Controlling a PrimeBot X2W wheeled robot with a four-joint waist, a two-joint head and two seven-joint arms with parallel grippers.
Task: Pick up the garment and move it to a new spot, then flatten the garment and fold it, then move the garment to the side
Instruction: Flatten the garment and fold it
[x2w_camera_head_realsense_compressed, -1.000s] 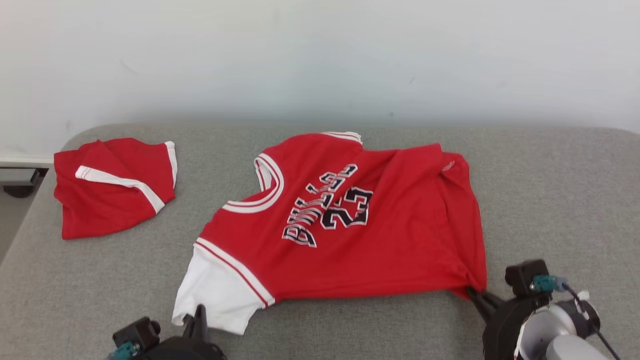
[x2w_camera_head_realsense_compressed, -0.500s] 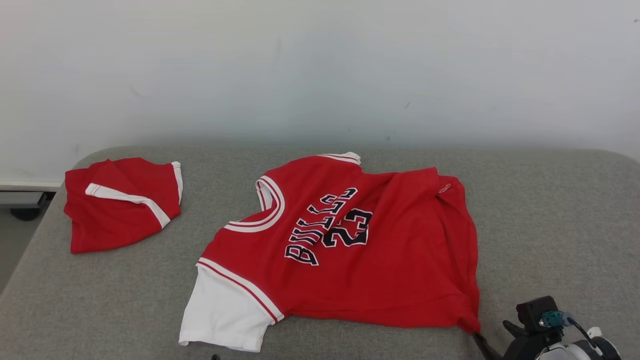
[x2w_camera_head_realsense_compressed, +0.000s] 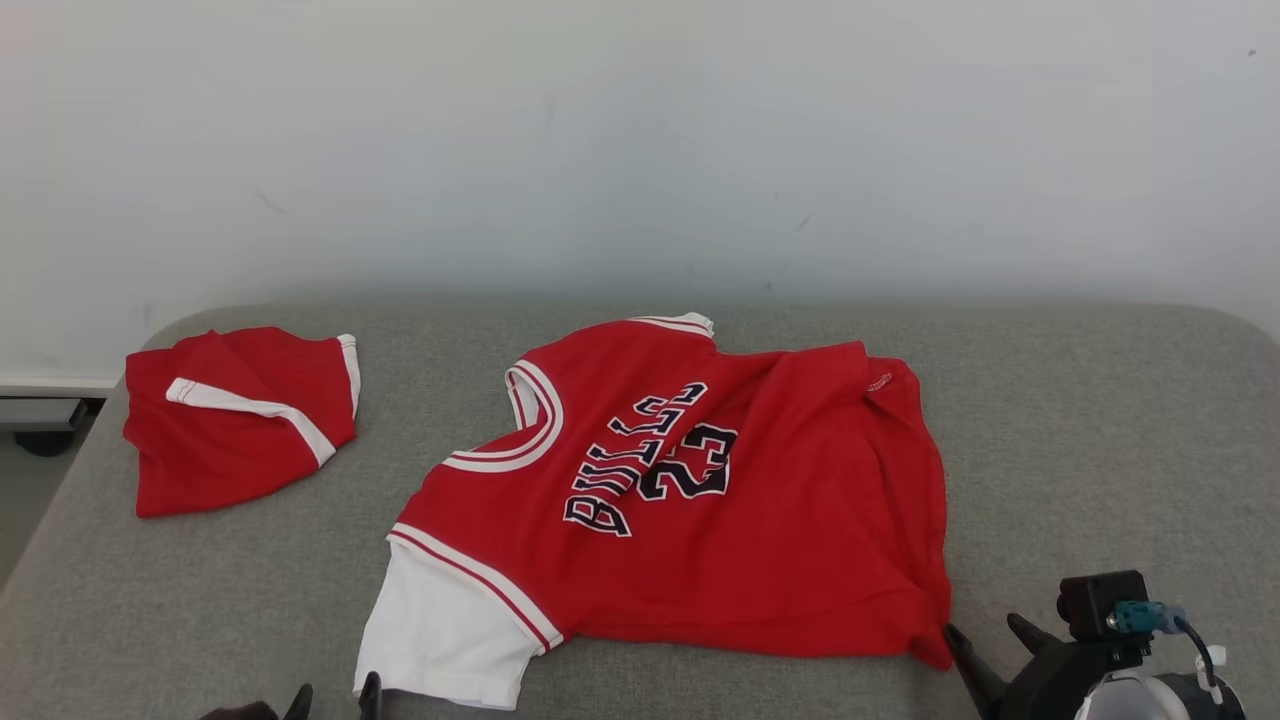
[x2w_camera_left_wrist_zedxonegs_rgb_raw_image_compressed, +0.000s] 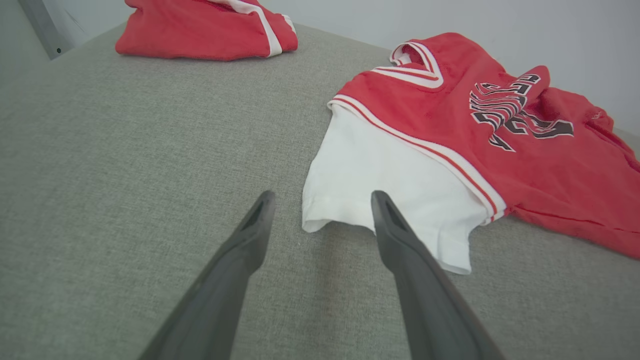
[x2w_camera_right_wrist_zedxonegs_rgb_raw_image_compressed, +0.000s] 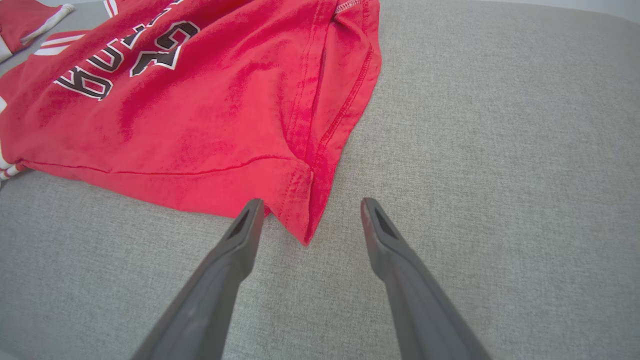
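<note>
Now the left claw (x2w_camera_left_wrist_zedxonegs_rgb_raw_image_compressed: 322, 196) and the right claw (x2w_camera_right_wrist_zedxonegs_rgb_raw_image_compressed: 312, 201) both stand apart, holding nothing. The white sleeve (x2w_camera_left_wrist_zedxonegs_rgb_raw_image_compressed: 400, 175) lies just ahead of the left one, the red hem corner (x2w_camera_right_wrist_zedxonegs_rgb_raw_image_compressed: 295, 192) just ahead of the right. The garment (x2w_camera_head_realsense_compressed: 700, 500), a red jersey rumpled along its far side, lies on the grey padded surface (x2w_camera_head_realsense_compressed: 1100, 420) — its long axis running from one claw across to the other, each arm nearest its own end.
</note>
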